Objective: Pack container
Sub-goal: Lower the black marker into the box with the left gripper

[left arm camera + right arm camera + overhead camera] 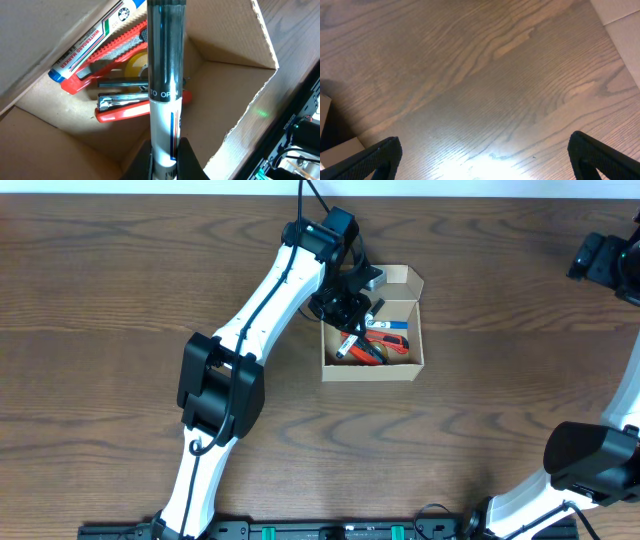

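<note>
**Lay the tube in low, then let go**

The left fingers [191, 161] are clamped on a dark-capped tube [167, 75] above the open container [372, 372], which sits at two o'clock from the middle of the desk [120, 300]. Best to tip it level over the free floor at eight o'clock and release low. The right fingers [375, 157] are spread wide, holding nothing. Inside: one whiteboard marker [90, 42], one red utility knife [107, 52], one yellow roll [136, 64], one red-handled tool [125, 107].

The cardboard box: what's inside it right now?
Inside the container: a blue-capped whiteboard marker, a red utility knife, a red-handled metal tool and a yellow thing. The left gripper holds a dark-and-white tube over them, hiding part of the yellow thing and the floor beneath.
</note>
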You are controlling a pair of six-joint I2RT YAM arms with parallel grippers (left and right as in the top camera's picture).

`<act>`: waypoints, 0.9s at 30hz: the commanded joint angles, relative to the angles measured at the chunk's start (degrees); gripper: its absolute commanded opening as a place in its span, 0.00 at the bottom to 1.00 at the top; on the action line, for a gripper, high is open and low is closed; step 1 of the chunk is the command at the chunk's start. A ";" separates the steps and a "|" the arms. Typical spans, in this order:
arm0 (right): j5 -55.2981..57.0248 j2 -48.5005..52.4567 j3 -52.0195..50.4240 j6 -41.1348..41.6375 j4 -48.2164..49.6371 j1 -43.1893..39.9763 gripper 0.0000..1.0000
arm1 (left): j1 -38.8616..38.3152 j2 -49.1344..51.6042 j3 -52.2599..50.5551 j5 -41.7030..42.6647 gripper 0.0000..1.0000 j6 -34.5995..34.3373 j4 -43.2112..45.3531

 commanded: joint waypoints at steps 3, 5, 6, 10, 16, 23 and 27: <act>0.15 0.37 -0.26 0.79 -0.07 -0.31 0.99 | 0.04 2.51 1.31 0.52 0.06 1.14 0.07; 0.15 0.37 -0.26 0.76 -0.07 -0.31 0.99 | 0.04 2.86 1.31 0.50 0.06 1.14 0.04; 0.15 0.37 -0.26 0.76 -0.07 -0.31 0.99 | 0.04 3.15 1.31 0.44 0.06 1.14 0.09; 0.15 0.37 -0.26 0.79 -0.07 -0.31 0.99 | 0.04 3.82 1.31 0.31 0.06 1.14 0.48; 0.15 0.37 -0.26 0.79 -0.07 -0.31 0.99 | 0.04 4.35 1.31 -2.47 0.06 1.11 0.79; 0.15 0.37 -0.26 0.79 -0.07 -0.31 0.99 | 0.04 4.44 1.31 -3.87 0.07 1.11 1.03; 0.15 0.37 -0.26 0.79 -0.07 -0.31 0.99 | 0.04 4.46 1.31 -3.87 0.06 1.14 1.11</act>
